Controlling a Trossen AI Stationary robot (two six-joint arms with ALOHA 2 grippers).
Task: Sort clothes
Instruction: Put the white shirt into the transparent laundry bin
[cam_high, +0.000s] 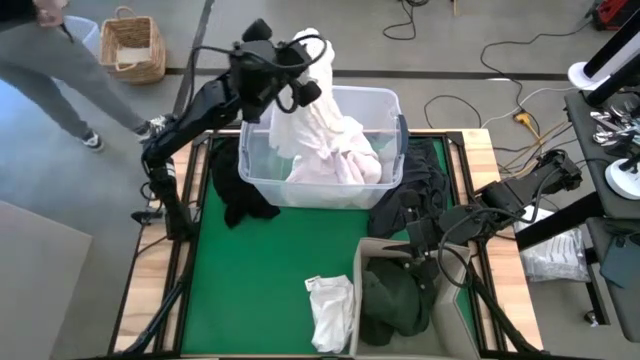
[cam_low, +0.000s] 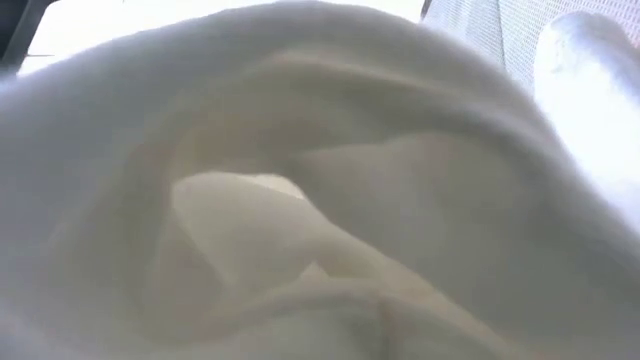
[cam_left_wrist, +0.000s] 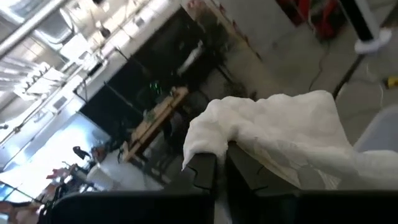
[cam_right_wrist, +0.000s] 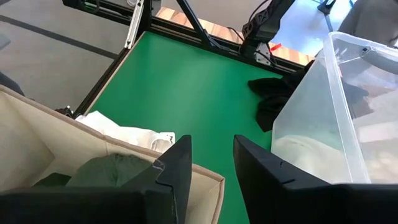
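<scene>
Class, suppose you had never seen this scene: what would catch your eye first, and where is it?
First, the left pincer lifting a white garment high above the clear tub at the table's far side. Next, the right pincer open above the beige fabric box, where a dark green garment lies.

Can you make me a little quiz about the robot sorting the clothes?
1. True or false: the left tool is holding a white garment up over the clear tub.
2. What colour is the garment lying inside the beige fabric box? A) pink B) dark green C) white
3. Fill in the blank: the right tool hovers over the edge of the beige box with its fingers ____.

Key
1. True. Its fingers are pinched on the cloth, which hangs down into the tub.
2. B. A white garment lies outside the box, on the green mat.
3. Open, with nothing between them.
</scene>
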